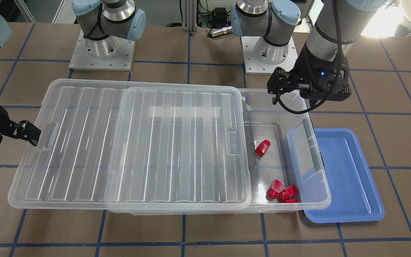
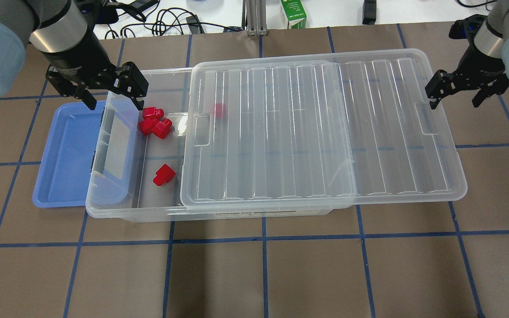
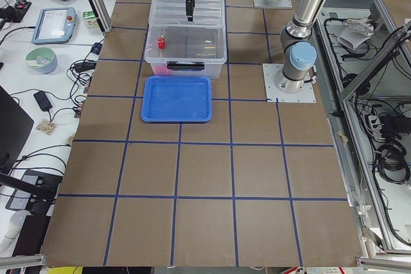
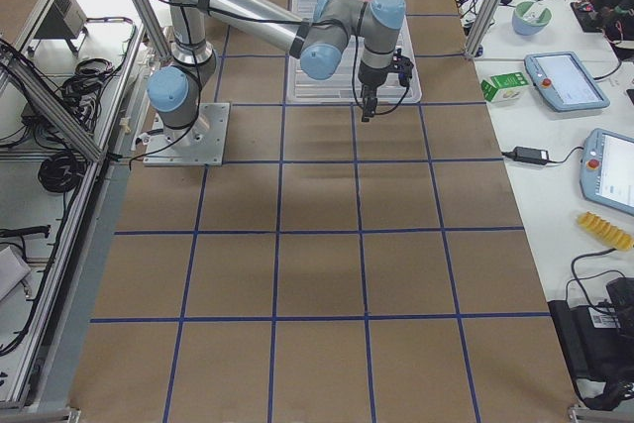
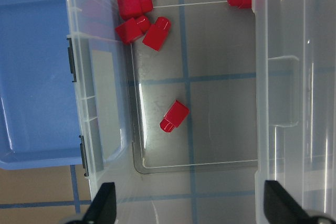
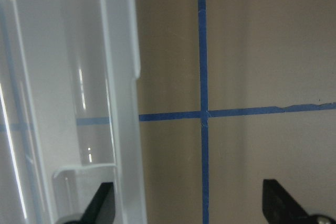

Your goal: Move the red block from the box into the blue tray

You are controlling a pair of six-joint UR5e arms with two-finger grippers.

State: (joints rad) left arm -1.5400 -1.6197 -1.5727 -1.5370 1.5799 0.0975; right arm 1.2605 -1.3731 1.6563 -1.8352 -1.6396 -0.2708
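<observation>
The clear box point(image 2: 131, 212) has its ribbed lid point(image 2: 316, 132) slid toward my right, so its left end is uncovered. One red block point(image 2: 164, 174) lies alone on the box floor, also in the left wrist view point(image 5: 174, 116). A cluster of red blocks point(image 2: 153, 121) sits in the far corner, and another point(image 2: 219, 110) shows under the lid. The blue tray point(image 2: 64, 154) lies against the box's left end and holds nothing. My left gripper point(image 2: 113, 104) is open and empty above the uncovered end. My right gripper point(image 2: 455, 99) is open and empty beside the lid's right edge.
The lid overhangs the box's right end point(image 1: 30, 192). Brown table point(image 2: 263, 274) with blue tape lines stretches all around. Cables and a green carton point(image 2: 293, 13) lie past the far edge. The arm bases point(image 1: 102, 53) stand on the near side of the box.
</observation>
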